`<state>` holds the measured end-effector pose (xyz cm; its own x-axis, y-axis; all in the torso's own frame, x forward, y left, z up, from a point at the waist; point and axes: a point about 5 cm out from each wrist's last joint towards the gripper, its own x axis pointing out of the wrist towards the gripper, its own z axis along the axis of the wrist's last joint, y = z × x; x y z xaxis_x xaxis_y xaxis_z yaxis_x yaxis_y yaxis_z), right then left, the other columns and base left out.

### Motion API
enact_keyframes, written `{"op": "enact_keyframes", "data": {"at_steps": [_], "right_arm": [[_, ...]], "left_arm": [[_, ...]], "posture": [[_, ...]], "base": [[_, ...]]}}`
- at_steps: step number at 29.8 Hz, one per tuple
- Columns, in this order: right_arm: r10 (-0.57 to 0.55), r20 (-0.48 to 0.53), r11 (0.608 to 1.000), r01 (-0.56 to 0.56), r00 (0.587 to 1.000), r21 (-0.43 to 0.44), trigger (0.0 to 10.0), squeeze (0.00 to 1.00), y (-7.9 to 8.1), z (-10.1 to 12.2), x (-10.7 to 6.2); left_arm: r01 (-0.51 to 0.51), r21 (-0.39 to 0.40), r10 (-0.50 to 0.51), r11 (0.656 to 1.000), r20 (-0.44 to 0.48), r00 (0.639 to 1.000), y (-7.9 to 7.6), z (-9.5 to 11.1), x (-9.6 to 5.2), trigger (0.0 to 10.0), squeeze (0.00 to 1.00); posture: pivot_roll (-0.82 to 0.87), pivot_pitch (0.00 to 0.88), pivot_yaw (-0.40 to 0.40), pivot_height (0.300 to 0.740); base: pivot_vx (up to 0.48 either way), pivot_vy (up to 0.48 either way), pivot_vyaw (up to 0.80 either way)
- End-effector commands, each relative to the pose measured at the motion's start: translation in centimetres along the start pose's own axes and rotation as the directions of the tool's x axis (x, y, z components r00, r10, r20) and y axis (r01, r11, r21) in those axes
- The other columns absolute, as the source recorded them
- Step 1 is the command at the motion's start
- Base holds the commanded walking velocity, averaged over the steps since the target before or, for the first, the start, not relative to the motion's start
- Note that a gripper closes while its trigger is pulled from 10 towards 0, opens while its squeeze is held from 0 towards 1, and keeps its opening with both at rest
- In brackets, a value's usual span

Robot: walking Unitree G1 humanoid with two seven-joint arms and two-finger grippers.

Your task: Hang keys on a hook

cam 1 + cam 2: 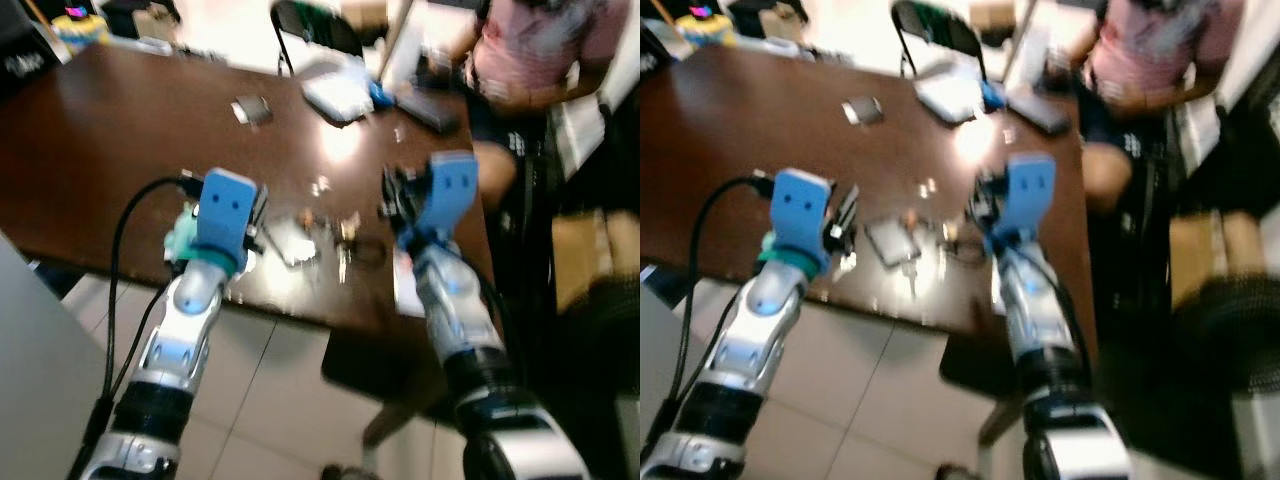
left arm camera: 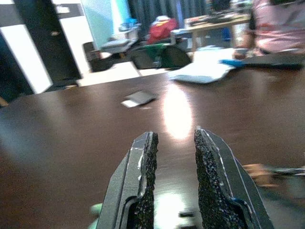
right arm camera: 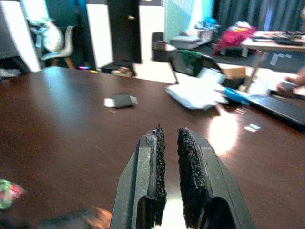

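Both eye views are blurred. A small cluster of metal bits that looks like the keys lies on the dark brown table near its front edge, beside a phone. My left gripper hovers just left of the phone, its fingers open with bare table between them. Just right of the keys is my right gripper, its fingers close together and holding nothing. A blurred brownish shape lies off to one side in the left wrist view.
A person in a pink shirt sits at the table's far right corner. White papers, a dark flat device and a small grey object lie further back. A black chair stands behind. Tiled floor lies below the table edge.
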<state>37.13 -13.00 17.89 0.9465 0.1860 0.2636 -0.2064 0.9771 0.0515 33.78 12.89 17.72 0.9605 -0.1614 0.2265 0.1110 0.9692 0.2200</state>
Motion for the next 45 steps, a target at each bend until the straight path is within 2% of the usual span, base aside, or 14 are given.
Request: {"op": "enact_keyframes", "data": {"at_steps": [1,7,8,9,12,25,34,35,36,37,39,40,42,45], "right_arm": [[0.015,-0.022,1.000,-0.014,1.000,0.017,10.0,0.00,0.7,-0.6,-0.1],[0.014,-0.023,1.000,-0.013,1.000,0.014,10.0,0.00,0.6,-0.6,-0.1],[0.014,-0.024,0.999,-0.015,1.000,-0.036,10.0,0.00,-0.3,-0.5,-0.2],[0.014,-0.024,0.999,-0.015,1.000,-0.036,10.0,0.00,-0.3,-0.5,-0.2],[-0.009,-0.036,0.995,0.006,0.999,-0.098,10.0,0.00,-2.3,-0.3,-0.5],[-0.078,-0.076,0.985,0.065,0.994,-0.160,10.0,0.00,-5.8,-0.9,-2.0],[-0.015,-0.071,0.993,0.006,0.997,-0.119,10.0,0.00,-4.9,-0.8,-1.6],[0.048,-0.075,0.993,-0.056,0.996,-0.108,10.0,0.00,-4.0,-0.8,-1.5],[0.048,-0.075,0.993,-0.056,0.996,-0.108,10.0,0.00,-4.0,-0.8,-1.5],[0.162,-0.084,0.981,-0.170,0.983,-0.098,10.0,0.00,-2.5,-1.0,-1.4],[0.162,-0.084,0.981,-0.170,0.983,-0.098,10.0,0.00,-2.5,-1.0,-1.4],[0.205,-0.094,0.973,-0.213,0.974,-0.092,10.0,0.00,-2.0,-1.1,-1.4],[0.263,-0.108,0.958,-0.273,0.959,-0.088,10.0,0.00,-1.3,-1.3,-1.4],[0.292,-0.111,0.950,-0.301,0.950,-0.082,10.0,0.00,-0.7,-1.4,-1.3]], "left_arm": [[-0.005,0.007,0.005,1.000,-0.027,1.000,0.2,-0.7,-0.4,10.0,0.00],[-0.003,0.007,0.004,1.000,-0.029,1.000,0.2,-0.7,-0.4,10.0,0.00],[0.114,0.047,-0.112,0.992,-0.041,0.993,0.2,-0.9,-1.7,10.0,0.00],[0.114,0.047,-0.112,0.992,-0.041,0.993,0.2,-0.9,-1.7,10.0,0.00],[0.313,0.081,-0.304,0.946,-0.103,0.947,-0.2,-1.7,-4.5,10.0,0.00],[0.490,0.005,-0.481,0.872,-0.181,0.858,-0.9,-2.8,-7.5,10.0,0.00],[0.554,0.077,-0.523,0.829,-0.244,0.817,0.1,-3.3,-8.5,10.0,0.00],[0.608,0.095,-0.565,0.788,-0.277,0.777,0.3,-3.5,-9.1,10.0,0.00],[0.608,0.095,-0.565,0.788,-0.277,0.777,0.3,-3.5,-9.1,10.0,0.00],[0.695,0.092,-0.629,0.713,-0.354,0.692,0.9,-3.9,-10.5,10.0,0.00],[0.695,0.092,-0.629,0.713,-0.354,0.692,0.9,-3.9,-10.5,10.0,0.00],[0.724,0.084,-0.644,0.685,-0.395,0.655,1.4,-4.1,-11.2,10.0,0.00],[0.728,0.038,-0.648,0.685,-0.423,0.633,2.4,-4.0,-11.8,10.0,0.00],[0.649,-0.104,-0.635,0.753,-0.371,0.677,3.0,-3.4,-11.2,10.0,0.00]], "posture": [[0.10,0.000,0.009,0.740],[0.10,0.000,0.009,0.740],[0.10,0.000,0.008,0.740],[0.10,0.000,0.008,0.740],[0.10,0.000,0.011,0.740],[0.09,0.000,0.029,0.740],[0.10,0.000,0.030,0.740],[0.11,0.000,0.028,0.740],[0.11,0.000,0.028,0.740],[0.13,0.000,0.027,0.740],[0.13,0.000,0.027,0.740],[0.13,0.000,0.026,0.740],[0.14,0.000,0.025,0.740],[0.14,0.000,0.024,0.740]], "base": [[0.319,0.000,0.00],[0.300,0.000,0.00],[0.000,0.000,0.00],[0.000,0.000,0.00],[0.000,0.000,0.00],[0.000,0.000,0.00],[0.000,0.000,0.00],[0.000,0.000,0.00],[0.000,0.000,0.00],[0.000,0.000,0.00],[0.000,0.000,0.00],[0.000,0.000,0.00],[0.000,0.000,0.00],[0.000,0.000,0.00]]}}
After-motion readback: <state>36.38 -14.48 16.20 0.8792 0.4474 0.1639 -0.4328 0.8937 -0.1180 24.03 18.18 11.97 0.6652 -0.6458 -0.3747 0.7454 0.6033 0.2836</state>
